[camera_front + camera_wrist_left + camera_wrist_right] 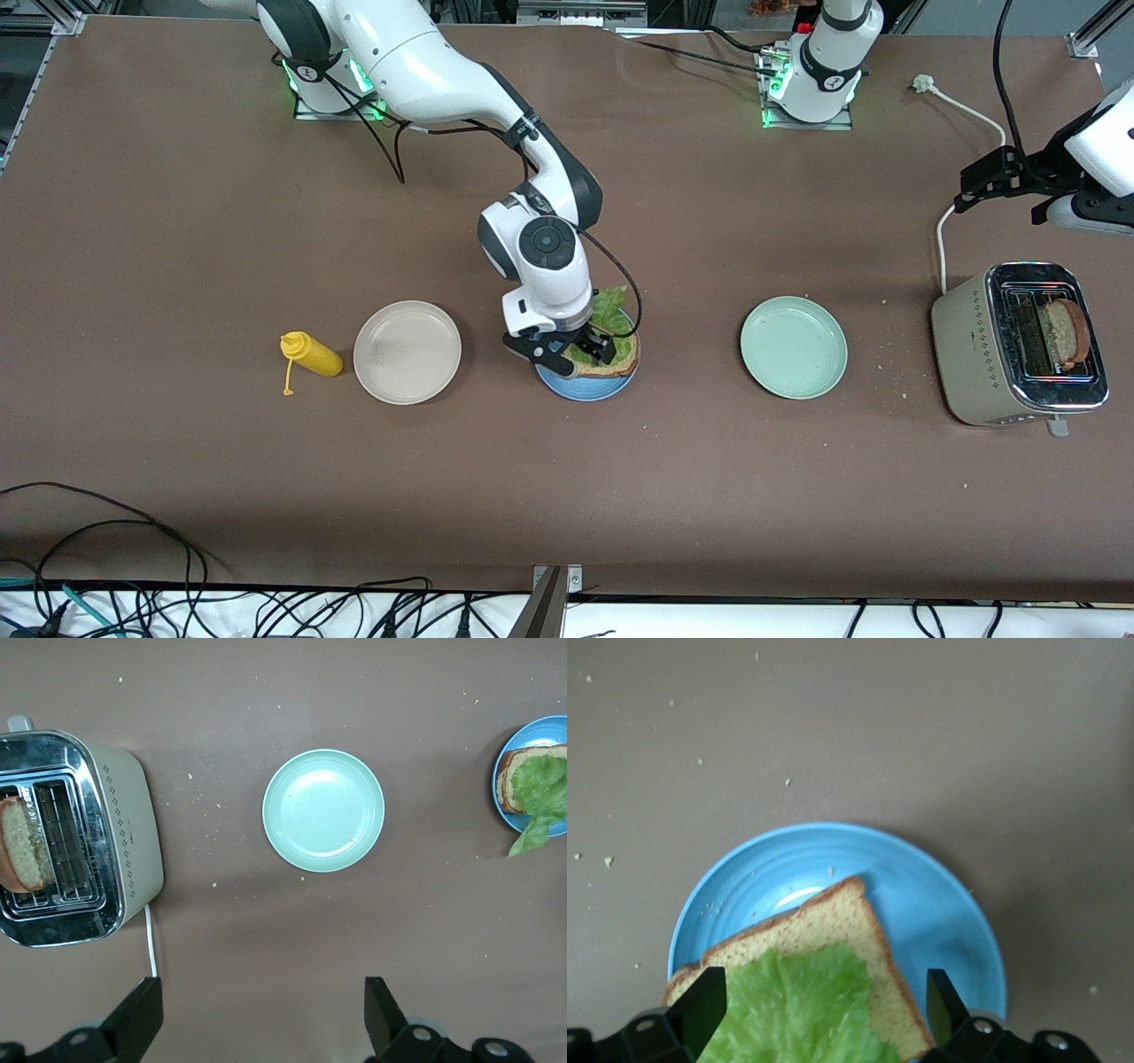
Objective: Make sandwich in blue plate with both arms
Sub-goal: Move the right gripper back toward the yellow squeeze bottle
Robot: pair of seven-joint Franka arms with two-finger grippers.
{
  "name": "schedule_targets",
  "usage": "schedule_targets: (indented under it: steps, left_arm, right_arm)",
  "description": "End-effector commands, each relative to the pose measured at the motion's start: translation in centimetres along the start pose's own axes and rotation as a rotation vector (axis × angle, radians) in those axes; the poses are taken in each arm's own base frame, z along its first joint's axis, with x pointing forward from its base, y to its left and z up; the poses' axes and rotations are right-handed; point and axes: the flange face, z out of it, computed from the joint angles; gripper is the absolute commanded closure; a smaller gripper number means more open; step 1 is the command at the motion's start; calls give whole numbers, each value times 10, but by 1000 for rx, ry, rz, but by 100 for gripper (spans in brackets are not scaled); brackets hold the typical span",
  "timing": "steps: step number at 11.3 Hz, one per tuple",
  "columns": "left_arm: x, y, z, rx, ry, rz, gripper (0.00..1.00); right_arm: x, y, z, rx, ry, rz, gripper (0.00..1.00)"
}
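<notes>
The blue plate (pixel 580 392) (pixel 939 904) holds one slice of brown bread (pixel 613 369) (pixel 833 921), and a green lettuce leaf (pixel 611 310) (pixel 797 1010) lies on top of it. My right gripper (pixel 580 353) (pixel 825 992) hangs low over the plate. It is open, with one finger on each side of the lettuce and nothing held. A second bread slice (pixel 1067 332) (pixel 22 855) stands in the toaster (pixel 966 354) (pixel 133 833). My left gripper (pixel 979 186) (pixel 263 1001) waits open and empty, high over the table beside the toaster.
A pale green plate (pixel 793 347) (pixel 323 811) sits between the blue plate and the toaster. A beige plate (pixel 407 352) and a yellow squeeze bottle (pixel 310 354) lie toward the right arm's end. The toaster's white cable (pixel 943 239) runs toward the bases. Crumbs dot the table.
</notes>
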Motion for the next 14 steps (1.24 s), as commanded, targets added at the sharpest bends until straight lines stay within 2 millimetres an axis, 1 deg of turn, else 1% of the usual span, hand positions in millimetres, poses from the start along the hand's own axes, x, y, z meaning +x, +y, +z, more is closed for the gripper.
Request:
schedule_targets:
  steps: [1,3,7,9,10,13,14]
  left_arm:
    - [-2,0,-8,-9,2,23,0]
    - [-2,0,-8,-9,2,23,0]
    - [-2,-1,-8,-10,2,20,0]
    - [-2,-1,-8,-10,2,20,0]
    - [-2,-1,-8,-9,4,20,0]
    - [-2,-1,-8,-10,2,22,0]
    - [-2,-1,-7,-10,1,22,0]
  right_arm:
    - [38,18,-51,-22,-45,-74,0]
    - [75,51,-85,-15,-91,-143,0]
    - [139,105,-146,-59,-179,-323,0]
    - [167,137,-168,-53,-219,-476,0]
    - [183,162,-178,-40,-244,-552,0]
    - [238,246,-210,1,-291,-841,0]
    - [255,271,-217,18,-306,-927,0]
